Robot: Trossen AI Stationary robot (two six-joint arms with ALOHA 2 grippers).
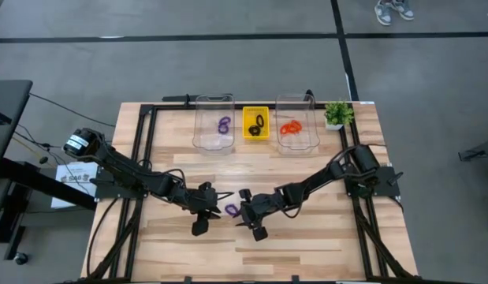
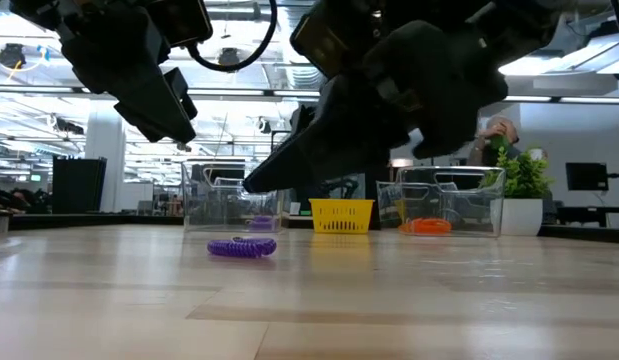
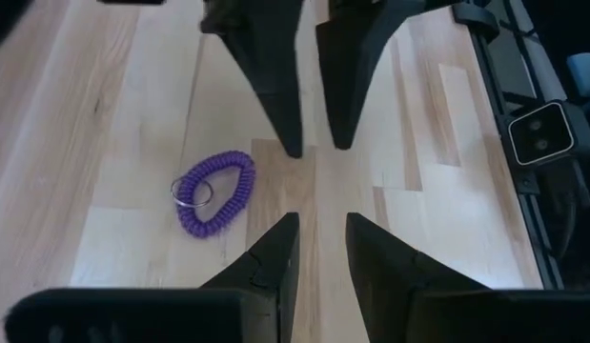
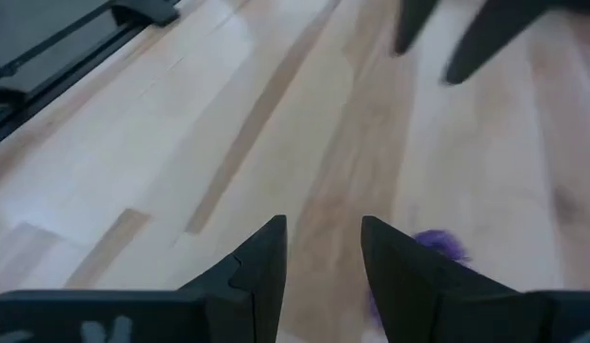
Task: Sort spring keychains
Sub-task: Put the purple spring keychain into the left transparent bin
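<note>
While both dark arms meet mid-table, one purple coiled spring keychain with a metal ring (image 3: 213, 193) lies loose on the light wooden tabletop (image 1: 307, 252) between the two grippers, touched by neither.

Left gripper (image 1: 206, 211) is just beside it, fingers parted with a narrow gap and nothing between them. Right gripper (image 1: 251, 216) faces it from the other side, fingers also parted and empty.

Far edge: a clear plastic bin with purple coils (image 1: 214, 122), a small yellow tray with black coils (image 1: 255, 123), and a clear plastic bin with orange-red coils (image 1: 297, 124). Small potted green plant (image 1: 337, 114) at the corner.

Step looks like the pickup of the last unsorted keychain. Next move likely calls for one gripper to shift over the coil, lower, pinch it, then carry it to the purple bin.
</note>
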